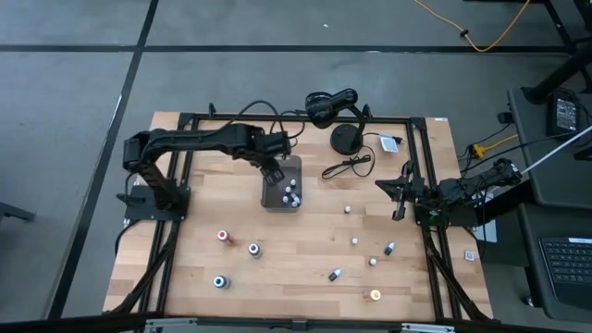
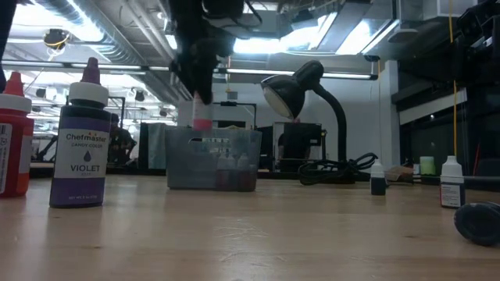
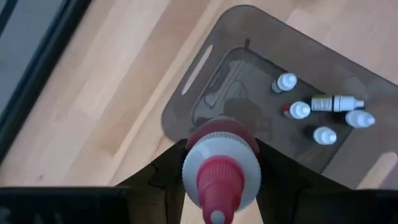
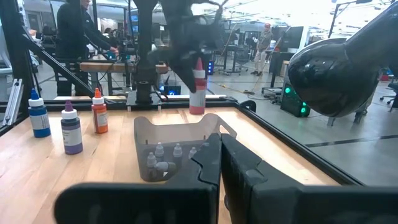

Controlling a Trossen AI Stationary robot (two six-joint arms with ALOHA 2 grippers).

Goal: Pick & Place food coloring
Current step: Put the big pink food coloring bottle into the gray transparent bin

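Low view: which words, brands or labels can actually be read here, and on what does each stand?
"Chefmaster": violet bottle, top of label.
"CANDY COLOR": same label, small line beneath.
"VIOLET": same label, lower part.
Red bottle: label cut off, unreadable.
Bottles in the gray tray and the white-capped bottle: print too small to read.

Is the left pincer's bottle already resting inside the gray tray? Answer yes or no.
No: the left pincer holds the pink-capped bottle above the gray tray, clear of its floor.
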